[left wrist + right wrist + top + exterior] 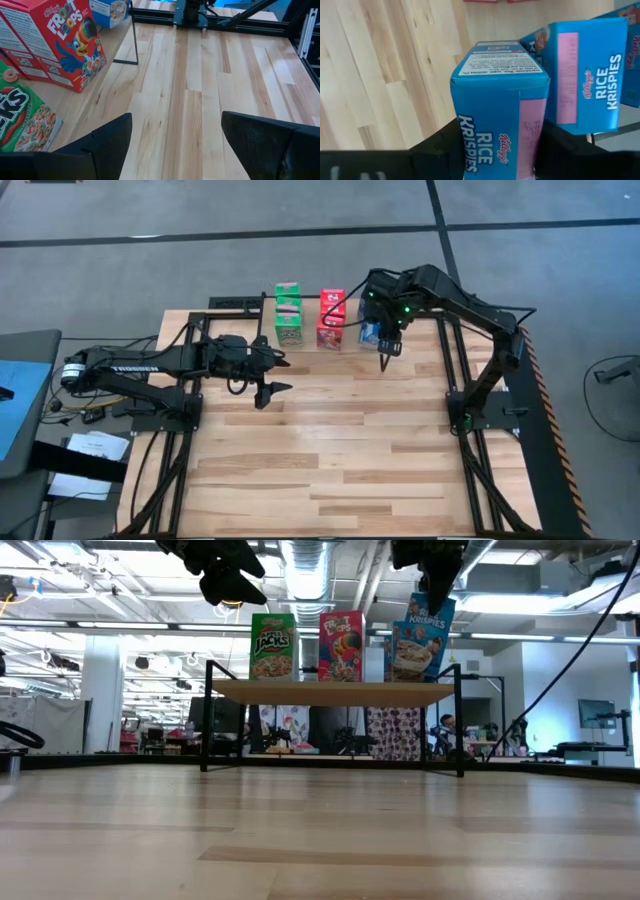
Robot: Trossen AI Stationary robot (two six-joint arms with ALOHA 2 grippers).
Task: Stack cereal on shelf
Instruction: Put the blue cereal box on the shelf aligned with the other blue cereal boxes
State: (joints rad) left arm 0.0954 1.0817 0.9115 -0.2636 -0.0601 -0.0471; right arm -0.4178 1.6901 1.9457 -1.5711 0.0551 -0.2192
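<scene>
Shelf (330, 690): low light-wood board on thin black legs, at the far edge of the table (340, 450), between the two arms.
Green boxes (289, 314): stacked on the shelf's left part; the front one reads Apple Jacks in the low view.
Red boxes (332, 319): Froot Loops, just beside the green ones, mid-shelf.
Blue boxes (408, 650): Rice Krispies, on the shelf's right part, upright.
Held box (500, 100): a blue Rice Krispies box, tilted and raised above the other blue ones, just beside them; whether it touches them I cannot tell.
Right hand (385, 352): over the shelf's right end, its fingers (440, 145) pinching the held box from both sides.
Left hand (268, 387): over bare table just in front of the shelf's left end, fingers (107, 140) spread, nothing between them.
Around: black frame rails along the table's sides; the right arm's base (189, 12) shows across the table from the left wrist.
In the way: nothing lies between the left hand and the shelf; the neighbouring blue boxes crowd the held one.
</scene>
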